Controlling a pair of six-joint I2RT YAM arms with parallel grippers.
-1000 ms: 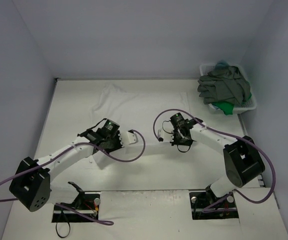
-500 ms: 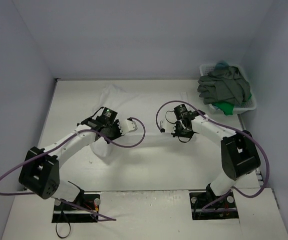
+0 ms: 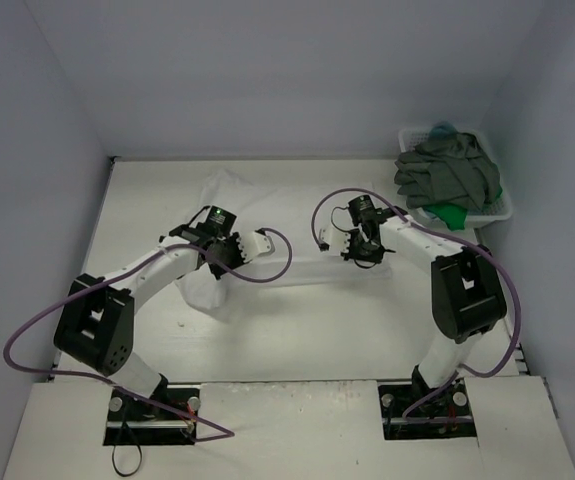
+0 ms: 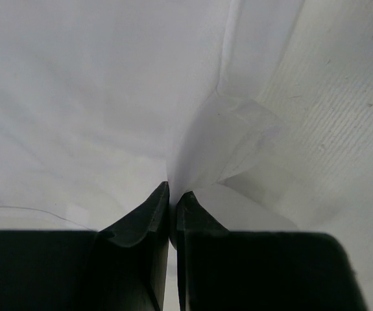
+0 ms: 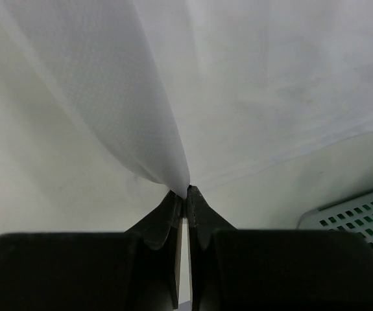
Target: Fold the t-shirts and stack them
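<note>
Right now the white t-shirt (image 3: 277, 225) lies spread on the white table (image 3: 317, 330) between the two arms, its near edge lifted at two spots. The left gripper (image 4: 172, 194) has its black jaws pressed almost together on a bunched fold of that shirt, the cloth fanning up and away from the tips. The right gripper (image 5: 186, 192) is likewise clamped tight on a thin peak of the same white cloth, which rises from its fingertips in a long smooth fold. At the far right corner sits the white lattice basket (image 3: 502, 210), holding the dark grey t-shirt (image 3: 447, 175) heaped on top, with the bright green t-shirt (image 3: 452, 214) showing at its near side and the teal-blue t-shirt (image 3: 442, 127) peeking out behind
</note>
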